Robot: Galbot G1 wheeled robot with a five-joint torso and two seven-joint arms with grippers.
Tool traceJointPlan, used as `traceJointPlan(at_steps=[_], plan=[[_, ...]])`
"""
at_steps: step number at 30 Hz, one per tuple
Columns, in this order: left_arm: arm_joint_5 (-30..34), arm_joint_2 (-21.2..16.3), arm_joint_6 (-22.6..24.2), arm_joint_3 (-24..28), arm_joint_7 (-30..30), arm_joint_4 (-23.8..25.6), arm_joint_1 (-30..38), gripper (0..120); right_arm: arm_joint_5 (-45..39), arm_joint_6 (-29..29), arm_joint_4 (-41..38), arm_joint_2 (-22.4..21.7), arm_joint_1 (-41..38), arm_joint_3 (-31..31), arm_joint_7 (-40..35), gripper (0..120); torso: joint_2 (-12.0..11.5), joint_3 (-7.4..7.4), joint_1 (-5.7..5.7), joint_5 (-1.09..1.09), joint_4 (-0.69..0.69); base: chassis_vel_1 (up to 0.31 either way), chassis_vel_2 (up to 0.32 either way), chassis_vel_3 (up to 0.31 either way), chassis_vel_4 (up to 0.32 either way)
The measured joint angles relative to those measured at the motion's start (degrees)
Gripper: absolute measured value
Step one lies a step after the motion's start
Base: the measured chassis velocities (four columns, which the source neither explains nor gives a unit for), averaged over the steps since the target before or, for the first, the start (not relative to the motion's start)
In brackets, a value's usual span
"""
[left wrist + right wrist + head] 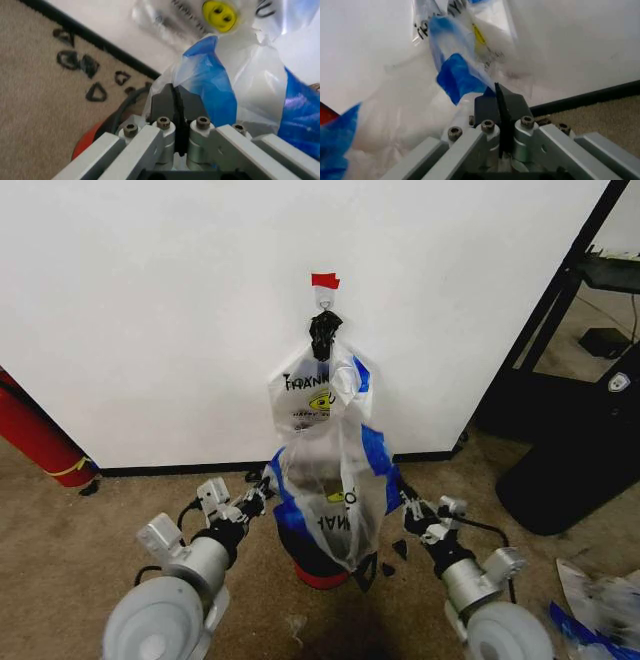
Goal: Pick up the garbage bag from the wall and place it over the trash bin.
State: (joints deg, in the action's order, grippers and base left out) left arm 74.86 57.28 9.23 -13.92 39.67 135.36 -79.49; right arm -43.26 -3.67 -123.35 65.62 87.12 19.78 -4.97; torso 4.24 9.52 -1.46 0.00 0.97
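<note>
The garbage bag, see-through with blue patches and black lettering, is stretched between my two grippers in front of the wall. It hangs over the dark trash bin, whose red base band shows beneath it. My left gripper is shut on the bag's left edge, and in the left wrist view its dark fingers are pressed together against the plastic. My right gripper is shut on the right edge, its fingers closed by a blue patch.
Like-printed bags hang from a black knot on a hook under red tape. A red cylinder leans at the left. A black rack and dark base stand at the right, with loose plastic on the carpet.
</note>
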Motion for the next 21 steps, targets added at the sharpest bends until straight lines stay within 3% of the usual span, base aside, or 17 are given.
traceJointPlan(at_steps=[11, 21], plan=[[-2.54, 3.56, -0.77, 3.91, -1.16, -9.31, 3.5, 0, 1.67, 0.45, 5.24, 2.27, -2.08, -3.48, 0.29, 0, 0.0, 0.0, 0.0, 0.0, 0.01, 0.0, 0.0, 0.0, 0.0], [-2.0, -0.11, 1.58, 0.76, 1.46, -8.84, 1.57, 0, 2.96, -1.01, 5.0, 1.55, 0.84, -1.74, -1.93, 0, 0.0, 0.0, 0.0, 0.01, 0.01, 0.0, 0.0, 0.0, 0.0]])
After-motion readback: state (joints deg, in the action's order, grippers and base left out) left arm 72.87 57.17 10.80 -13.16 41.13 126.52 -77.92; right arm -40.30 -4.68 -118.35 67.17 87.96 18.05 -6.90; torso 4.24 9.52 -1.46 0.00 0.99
